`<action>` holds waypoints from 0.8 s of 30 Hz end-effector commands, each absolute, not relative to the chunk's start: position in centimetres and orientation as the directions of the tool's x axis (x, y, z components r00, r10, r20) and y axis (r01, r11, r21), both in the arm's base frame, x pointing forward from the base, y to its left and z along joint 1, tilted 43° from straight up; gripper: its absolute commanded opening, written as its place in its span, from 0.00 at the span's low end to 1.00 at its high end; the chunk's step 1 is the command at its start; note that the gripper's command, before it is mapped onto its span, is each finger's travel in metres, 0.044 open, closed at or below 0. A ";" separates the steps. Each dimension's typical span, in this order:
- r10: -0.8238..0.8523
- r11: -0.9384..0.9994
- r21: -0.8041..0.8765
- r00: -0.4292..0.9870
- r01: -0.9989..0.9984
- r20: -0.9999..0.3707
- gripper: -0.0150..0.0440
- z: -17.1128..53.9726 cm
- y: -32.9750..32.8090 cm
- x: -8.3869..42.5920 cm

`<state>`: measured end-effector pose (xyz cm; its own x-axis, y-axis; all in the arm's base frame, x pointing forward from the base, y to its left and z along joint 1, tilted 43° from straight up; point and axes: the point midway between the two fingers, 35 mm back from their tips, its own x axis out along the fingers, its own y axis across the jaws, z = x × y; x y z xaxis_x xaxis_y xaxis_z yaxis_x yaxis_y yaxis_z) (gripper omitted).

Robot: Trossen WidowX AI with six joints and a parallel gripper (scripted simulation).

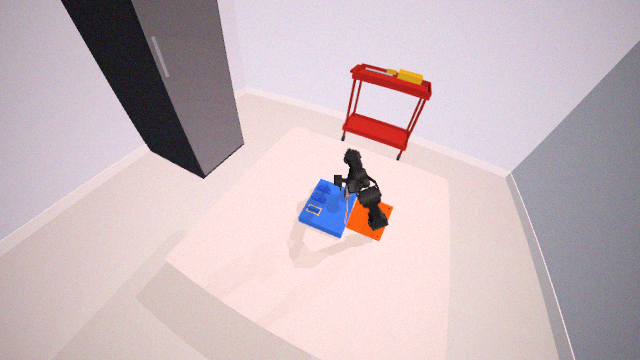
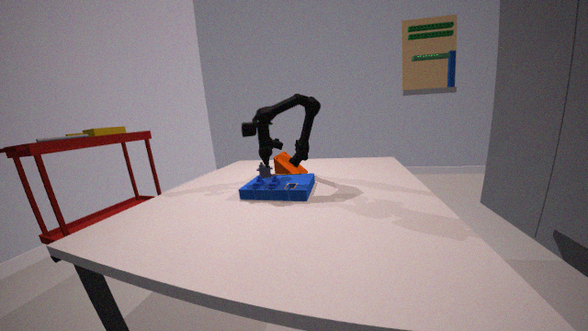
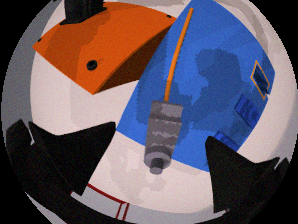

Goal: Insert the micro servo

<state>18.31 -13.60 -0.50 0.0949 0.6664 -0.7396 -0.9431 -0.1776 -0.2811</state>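
Note:
The loose grey micro servo [image 1: 347,193] [image 2: 265,171] [image 3: 164,131] stands at the blue deck's edge near the arm, its shaft apparently up. Its orange cable [image 3: 175,65] runs along the deck. My gripper [image 2: 266,165] [image 3: 162,134] is open and empty, its fingers either side of the servo in the wrist view. In the exterior view it is just above the servo; contact cannot be told. The blue deck [image 1: 327,227] [image 2: 276,196] [image 3: 141,112] has an empty orange-outlined pocket [image 1: 314,210] [image 2: 291,186] [image 3: 260,79] at its far side. The side notch is too small to make out.
Two dark blue raised parts [image 1: 324,188] [image 1: 318,198] stand on the deck beside the pocket. An orange block [image 1: 362,225] [image 2: 290,167] [image 3: 120,40] stands at the arm's base, next to the deck. A red cart [image 1: 377,131] [image 2: 98,221] stands beyond the table.

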 end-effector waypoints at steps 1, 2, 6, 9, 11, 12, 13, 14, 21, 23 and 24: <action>0.667 -0.172 -0.281 0.098 -0.944 -0.739 1.00 -1.0 -13.1 18.4; 0.667 -0.172 -0.281 0.098 -0.944 -0.739 1.00 -1.1 -13.0 18.4; 0.667 -0.172 -0.281 0.098 -0.944 -0.739 1.00 -1.4 -12.8 18.5; 0.667 -0.172 -0.281 0.098 -0.944 -0.739 0.87 -1.4 -12.8 18.5; 0.667 -0.172 -0.281 0.098 -0.944 -0.739 0.78 -1.4 -12.8 18.5; 0.667 -0.172 -0.281 0.098 -0.944 -0.739 0.73 -1.4 -12.8 18.5; 0.667 -0.172 -0.281 0.098 -0.944 -0.739 0.69 -1.4 -12.8 18.5; 0.667 -0.172 -0.281 0.098 -0.944 -0.739 0.64 -1.4 -12.8 18.5; 0.667 -0.172 -0.281 0.098 -0.944 -0.739 0.43 -1.4 -12.8 18.5; 0.667 -0.172 -0.281 0.098 -0.944 -0.739 0.41 -1.4 -12.8 18.5; 0.667 -0.172 -0.281 0.098 -0.944 -0.739 0.40 -1.4 -12.8 18.5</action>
<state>18.43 -12.75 -1.37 0.0964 0.6676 -0.7382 -0.9431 -0.1759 -0.2823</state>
